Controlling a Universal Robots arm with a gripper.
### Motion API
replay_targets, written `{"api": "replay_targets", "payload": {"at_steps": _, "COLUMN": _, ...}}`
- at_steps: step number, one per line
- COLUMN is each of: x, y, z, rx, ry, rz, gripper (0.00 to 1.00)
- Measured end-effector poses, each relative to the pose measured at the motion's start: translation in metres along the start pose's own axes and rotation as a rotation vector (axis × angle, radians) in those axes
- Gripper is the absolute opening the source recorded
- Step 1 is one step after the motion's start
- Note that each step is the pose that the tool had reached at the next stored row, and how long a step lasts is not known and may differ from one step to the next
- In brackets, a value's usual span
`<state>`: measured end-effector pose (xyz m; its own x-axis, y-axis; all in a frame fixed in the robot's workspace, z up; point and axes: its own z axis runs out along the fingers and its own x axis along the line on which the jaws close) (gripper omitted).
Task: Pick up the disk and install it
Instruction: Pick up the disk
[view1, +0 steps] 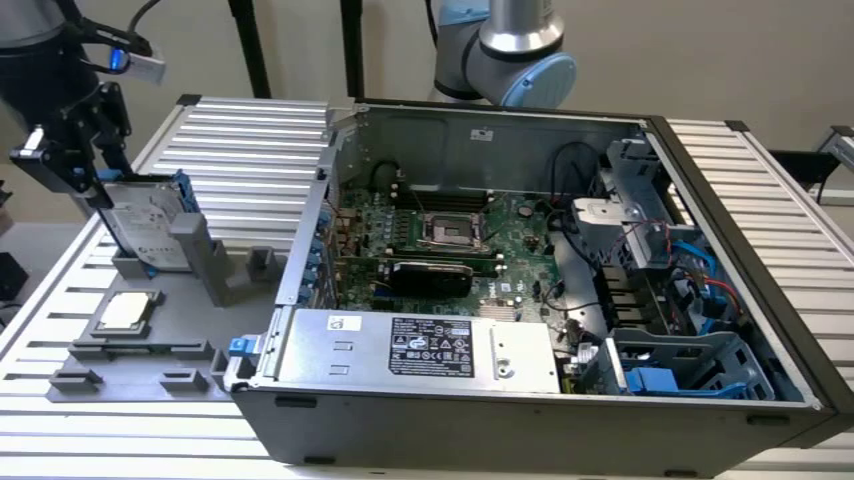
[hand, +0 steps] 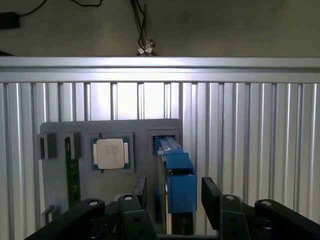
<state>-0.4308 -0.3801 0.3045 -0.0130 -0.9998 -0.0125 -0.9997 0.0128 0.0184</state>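
The disk (view1: 144, 222) stands upright on edge in a slot of the grey fixture (view1: 140, 372) at the exterior view's left, its white label facing out and a blue frame around it. My gripper (view1: 80, 160) is at the disk's upper end. In the wrist view the disk's blue frame (hand: 179, 182) sits between my two black fingers (hand: 141, 191), with a small gap on each side. My gripper (hand: 174, 184) is open and straddles the disk without touching it.
A small square silver chip (view1: 123, 310) (hand: 110, 153) lies on the fixture beside the disk. The open computer case (view1: 534, 425) sits to the exterior view's right, with a motherboard (view1: 441, 235), a labelled grey box (view1: 400, 347) and blue drive bays (view1: 674, 365). The slatted metal table (view1: 254, 140) lies underneath.
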Motion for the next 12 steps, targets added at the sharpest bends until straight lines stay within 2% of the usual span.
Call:
{"api": "replay_targets", "payload": {"at_steps": 8, "x": 0.000, "y": 0.0027, "z": 0.0144, "rx": 0.0000, "ry": -0.0002, "rz": 0.000, "gripper": 0.56}}
{"api": "replay_targets", "payload": {"at_steps": 12, "x": 0.000, "y": 0.0033, "z": 0.0170, "rx": -0.0003, "ry": -0.0005, "rz": 0.000, "gripper": 0.56}}
